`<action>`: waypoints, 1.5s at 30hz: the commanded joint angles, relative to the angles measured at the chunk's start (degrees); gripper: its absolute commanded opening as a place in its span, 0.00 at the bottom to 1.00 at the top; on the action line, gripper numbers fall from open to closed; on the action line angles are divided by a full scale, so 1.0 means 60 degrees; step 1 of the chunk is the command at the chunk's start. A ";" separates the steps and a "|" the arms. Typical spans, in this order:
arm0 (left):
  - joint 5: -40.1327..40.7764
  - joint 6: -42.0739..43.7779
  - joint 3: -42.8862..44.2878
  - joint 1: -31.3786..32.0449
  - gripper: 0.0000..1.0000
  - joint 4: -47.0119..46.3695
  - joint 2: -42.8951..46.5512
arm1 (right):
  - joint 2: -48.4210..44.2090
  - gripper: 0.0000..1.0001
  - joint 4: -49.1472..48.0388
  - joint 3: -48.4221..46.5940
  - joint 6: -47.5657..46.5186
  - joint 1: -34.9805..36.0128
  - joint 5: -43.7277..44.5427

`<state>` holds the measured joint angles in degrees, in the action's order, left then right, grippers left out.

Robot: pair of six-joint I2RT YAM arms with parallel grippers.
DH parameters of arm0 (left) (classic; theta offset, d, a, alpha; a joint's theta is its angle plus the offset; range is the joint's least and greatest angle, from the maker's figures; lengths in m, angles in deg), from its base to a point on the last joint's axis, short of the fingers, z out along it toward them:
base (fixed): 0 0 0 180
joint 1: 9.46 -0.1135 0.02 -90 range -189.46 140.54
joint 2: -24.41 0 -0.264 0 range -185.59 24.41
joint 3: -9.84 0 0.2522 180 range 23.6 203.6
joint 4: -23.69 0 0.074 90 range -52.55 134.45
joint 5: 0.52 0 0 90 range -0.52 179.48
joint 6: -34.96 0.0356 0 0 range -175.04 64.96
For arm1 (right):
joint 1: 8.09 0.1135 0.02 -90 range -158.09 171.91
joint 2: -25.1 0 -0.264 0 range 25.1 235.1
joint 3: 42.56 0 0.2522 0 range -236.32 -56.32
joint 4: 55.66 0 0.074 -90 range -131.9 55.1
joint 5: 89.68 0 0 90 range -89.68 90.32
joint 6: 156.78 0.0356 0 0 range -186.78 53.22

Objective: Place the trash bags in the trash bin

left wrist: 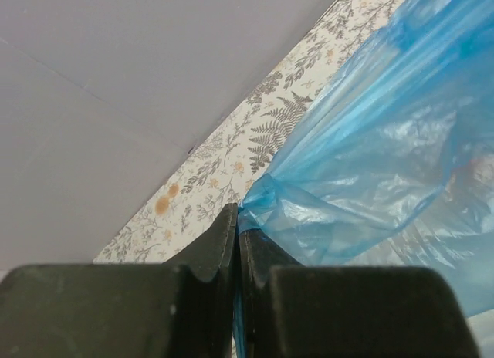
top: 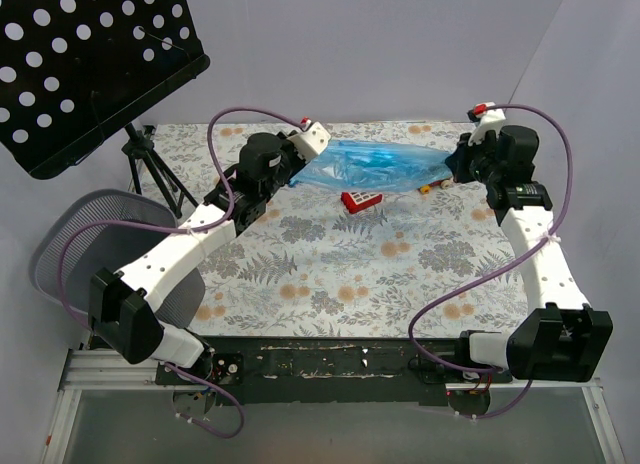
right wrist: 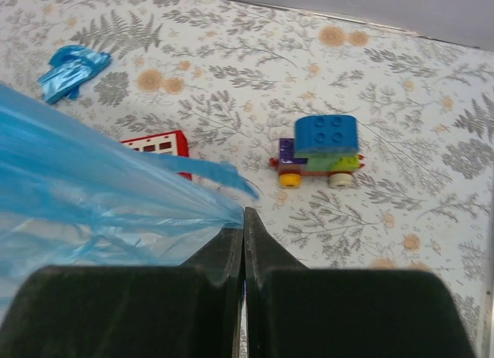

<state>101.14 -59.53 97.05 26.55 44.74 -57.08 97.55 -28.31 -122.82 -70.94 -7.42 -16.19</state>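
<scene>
Currently, one thin, crinkly, bright blue translucent trash bag (top: pixel 370 164) is held stretched by both arms, outside the one round dark grey wire-mesh trash bin (top: pixel 90 224).

Nearest, the trash bin is seen at the table's left edge beside the left arm; what lies in it cannot be told. Further on, one flat red toy block (top: pixel 360 200) is laid on the floral tablecloth (top: pixel 330 274). Farthest, the trash bag is pinched at one end by the closed left gripper (left wrist: pixel 238 219) and at the other by the closed right gripper (right wrist: pixel 243 219). One multicoloured toy-brick car (right wrist: pixel 318 151) and one small crumpled blue plastic scrap (right wrist: pixel 73 71) are seen beyond.
</scene>
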 commanded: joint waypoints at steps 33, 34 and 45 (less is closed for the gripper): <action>-0.5329 -0.0380 0.1689 0.1936 0.82 0.1614 0.0093 | 0.0522 0.01 0.0226 -0.2597 0.0181 0.1719 -0.0427; -0.5211 -0.0292 0.1674 0.2039 0.81 0.1424 -0.0039 | 0.0640 0.01 0.0270 -0.2787 0.0181 0.1807 -0.0354; -0.3472 -0.0306 0.2129 0.2494 0.79 0.0574 -0.1519 | 0.0538 0.01 0.0270 -0.2935 0.0269 0.2277 -0.0295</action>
<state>73.27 -61.24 107.01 40.67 52.17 -65.74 102.22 -25.36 -138.66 -70.03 5.98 -18.86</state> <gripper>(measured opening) 0.805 0.022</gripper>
